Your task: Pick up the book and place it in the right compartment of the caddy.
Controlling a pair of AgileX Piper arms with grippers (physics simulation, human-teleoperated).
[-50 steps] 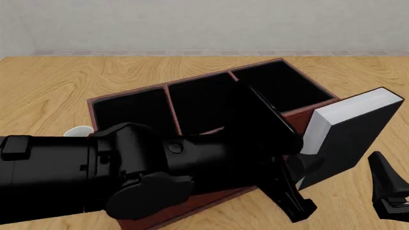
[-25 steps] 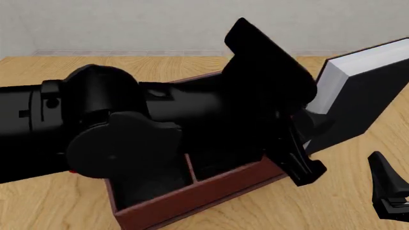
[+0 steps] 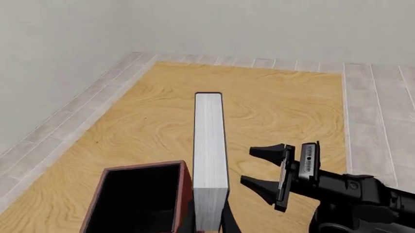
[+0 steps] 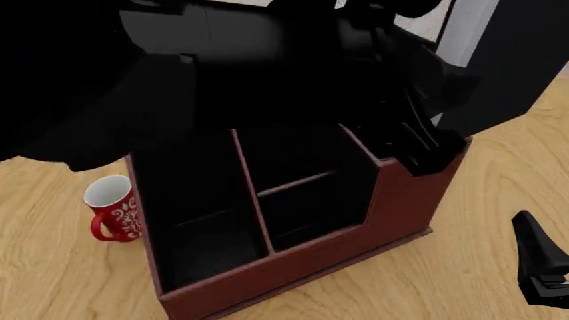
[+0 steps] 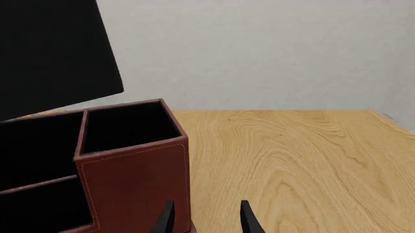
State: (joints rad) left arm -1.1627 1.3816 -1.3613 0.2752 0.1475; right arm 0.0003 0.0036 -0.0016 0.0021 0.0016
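The thick black hardcover book with white page edges is clamped edge-on between the left gripper's fingers, raised off the wood. The reddish-brown leather-look caddy (black inside) stands beneath, its tall right compartment open-topped.

A: What does the right wrist camera see?
B: The right claw, its two dark fingers spread apart with nothing between them, just in front of the caddy, a reddish-brown box.
A: And the box's inside?
B: Black. Its tall end section, the right compartment, is nearest. The book, black-covered, hangs above it. A wooden surface surrounds it.
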